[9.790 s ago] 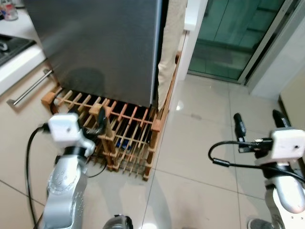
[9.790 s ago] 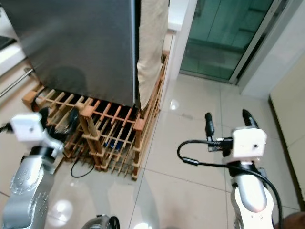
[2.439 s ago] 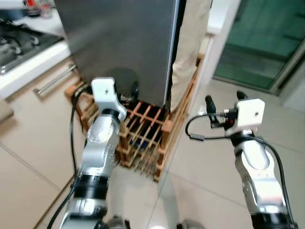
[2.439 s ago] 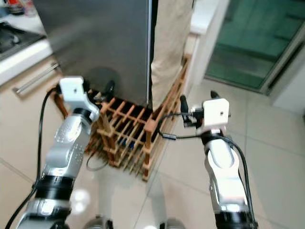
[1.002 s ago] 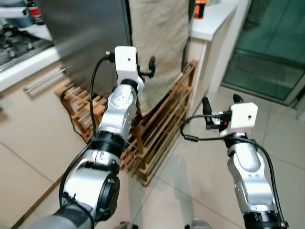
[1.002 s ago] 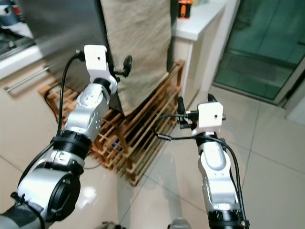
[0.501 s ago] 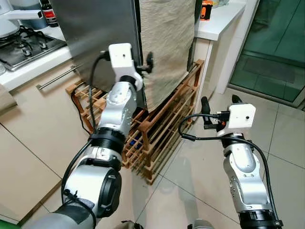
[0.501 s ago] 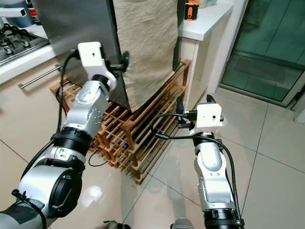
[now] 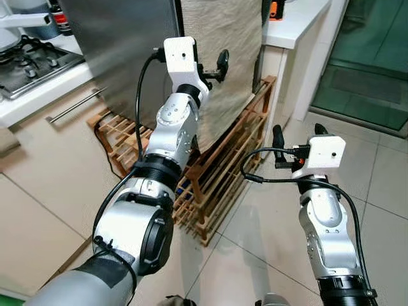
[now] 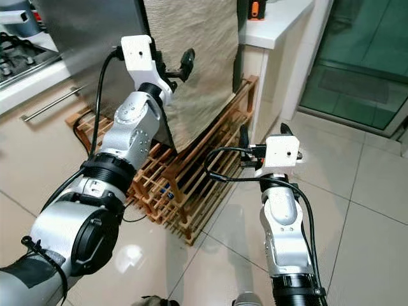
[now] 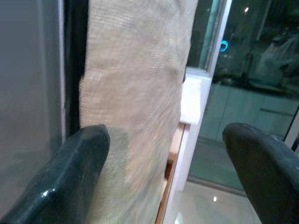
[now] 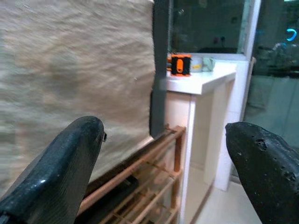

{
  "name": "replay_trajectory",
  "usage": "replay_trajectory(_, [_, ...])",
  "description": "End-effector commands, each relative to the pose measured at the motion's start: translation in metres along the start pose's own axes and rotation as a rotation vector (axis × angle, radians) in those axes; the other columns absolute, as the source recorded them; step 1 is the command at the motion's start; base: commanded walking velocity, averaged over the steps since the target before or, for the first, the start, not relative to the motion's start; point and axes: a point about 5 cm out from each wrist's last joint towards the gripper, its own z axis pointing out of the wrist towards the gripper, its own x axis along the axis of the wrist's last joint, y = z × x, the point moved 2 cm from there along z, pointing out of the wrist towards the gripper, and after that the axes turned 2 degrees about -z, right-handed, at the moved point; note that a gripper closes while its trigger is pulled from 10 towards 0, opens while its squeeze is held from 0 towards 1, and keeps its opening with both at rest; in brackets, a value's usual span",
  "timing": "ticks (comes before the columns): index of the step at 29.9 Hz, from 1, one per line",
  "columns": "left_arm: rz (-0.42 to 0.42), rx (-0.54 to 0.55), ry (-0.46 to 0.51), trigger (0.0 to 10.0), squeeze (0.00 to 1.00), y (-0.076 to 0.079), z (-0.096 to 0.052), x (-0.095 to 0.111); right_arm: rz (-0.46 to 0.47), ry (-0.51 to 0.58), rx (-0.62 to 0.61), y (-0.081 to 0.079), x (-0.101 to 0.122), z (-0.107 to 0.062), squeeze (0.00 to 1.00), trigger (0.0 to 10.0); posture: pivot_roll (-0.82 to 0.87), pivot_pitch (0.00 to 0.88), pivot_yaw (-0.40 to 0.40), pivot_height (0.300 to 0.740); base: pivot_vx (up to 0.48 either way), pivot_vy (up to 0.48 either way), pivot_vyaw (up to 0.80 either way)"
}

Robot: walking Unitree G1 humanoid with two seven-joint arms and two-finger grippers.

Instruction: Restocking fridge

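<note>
Standing on a wooden rack beside the stove counter, the steel fridge has a beige cloth draped down its side. The left pincer, fingers apart, is raised at the fridge's front corner against the cloth, probably seeking the door edge. The right pincer, also spread and empty, waits lower near the rack, over the tiled floor.

Glossy beige tiled floor is carrying a slatted wooden rack; white counter is bearing a small orange-and-black object.
</note>
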Motion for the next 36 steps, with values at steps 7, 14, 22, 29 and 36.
replay_trajectory(7, [-0.012,0.152,0.033,10.0,0.0,-0.027,0.001,0.014,0.009,0.006,0.003,-0.004,-0.001,0.0,0.0,10.0,-0.2,0.0,0.143,0.727,0.0,0.0,0.0])
replay_trajectory(14, [-0.049,0.127,0.018,10.0,0.0,-0.022,0.001,0.005,-0.001,0.012,0.009,-0.002,0.001,-0.001,0.0,10.0,-0.23,0.0,0.132,0.727,0.0,0.0,0.0])
replay_trajectory(22, [-0.046,0.024,0.001,10.0,0.0,0.008,0.007,0.002,-0.021,0.015,0.002,0.004,0.003,-0.001,0.0,10.0,-0.25,0.0,0.128,0.727,0.0,0.0,0.0])
replay_trajectory(29, [-0.048,0.038,-0.057,10.0,0.0,0.014,0.009,-0.007,-0.02,0.017,0.006,0.003,0.003,-0.001,0.0,10.0,-0.25,0.0,0.13,0.727,0.0,0.0,0.0])
replay_trajectory(36, [-0.052,0.058,-0.08,10.0,0.0,0.015,0.011,-0.007,-0.005,0.027,-0.003,-0.002,0.003,0.002,0.0,10.0,-0.24,0.0,0.145,0.727,0.0,0.0,0.0])
